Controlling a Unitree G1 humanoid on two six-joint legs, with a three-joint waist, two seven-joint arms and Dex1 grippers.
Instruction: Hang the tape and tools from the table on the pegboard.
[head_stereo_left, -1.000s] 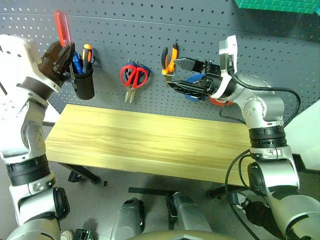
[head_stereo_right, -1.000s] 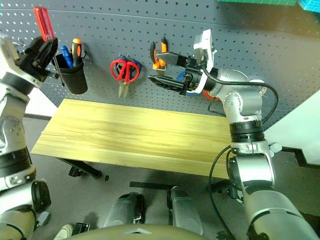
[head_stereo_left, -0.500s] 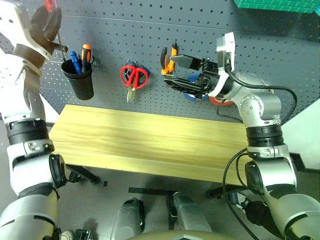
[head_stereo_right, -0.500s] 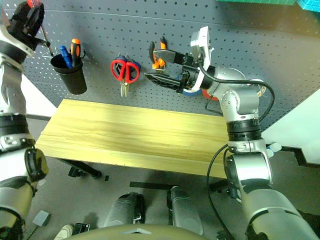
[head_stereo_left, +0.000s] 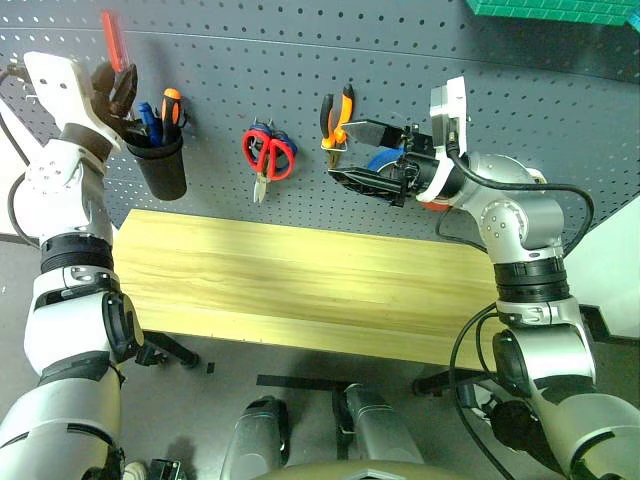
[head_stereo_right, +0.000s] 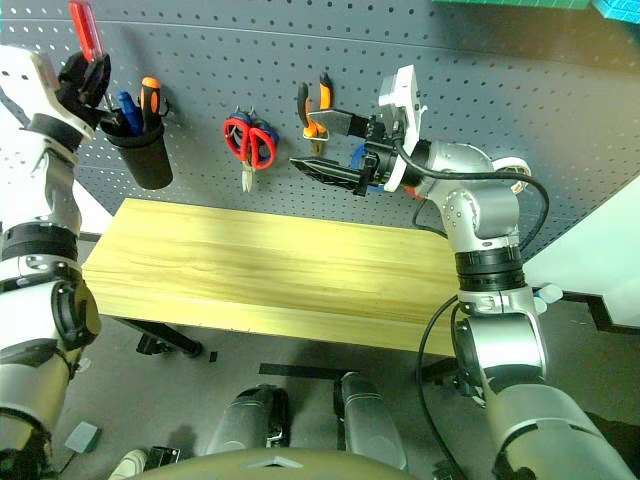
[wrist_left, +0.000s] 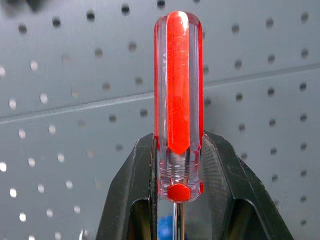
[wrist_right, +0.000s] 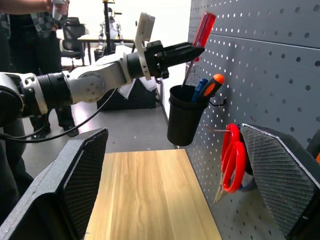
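Now your left pincer (head_stereo_left: 118, 82) is clamped on the red-handled screwdriver (head_stereo_left: 112, 38), its two black fingers (wrist_left: 131, 200) pressing the clear collar at the base of the handle. The handle stands upright against the pegboard (head_stereo_left: 300, 60), and the metal shaft runs down between the fingers toward the mouth of the black cup (head_stereo_left: 165, 165) hanging at the board's left end. You can see the shaft's lower end at the cup's rim in the right wrist view, though whether the tip is inside the cup you cannot tell. A blue screwdriver (head_stereo_left: 150, 118) and an orange screwdriver (head_stereo_left: 173, 108) already stand in that cup.

Your right pincer (head_stereo_left: 362, 152) has its jaws wide apart and holds nothing; it points sideways along the board, just below the pliers (head_stereo_left: 337, 118) with orange-and-black handles, which hang from a hook. To their left the red-handled scissors (head_stereo_left: 268, 155) hang point down, with blue-handled scissors (head_stereo_left: 284, 138) half hidden behind them. A blue roll (head_stereo_left: 383, 162) and a red-orange roll (head_stereo_left: 436, 203) hang on the board behind the right pincer and wrist, and the whitish tape (head_stereo_right: 512, 165) peeks out past the right forearm.

The bench (head_stereo_left: 300, 285) top is bare wood. A person (wrist_right: 30, 30) stands in the room beyond the left arm.
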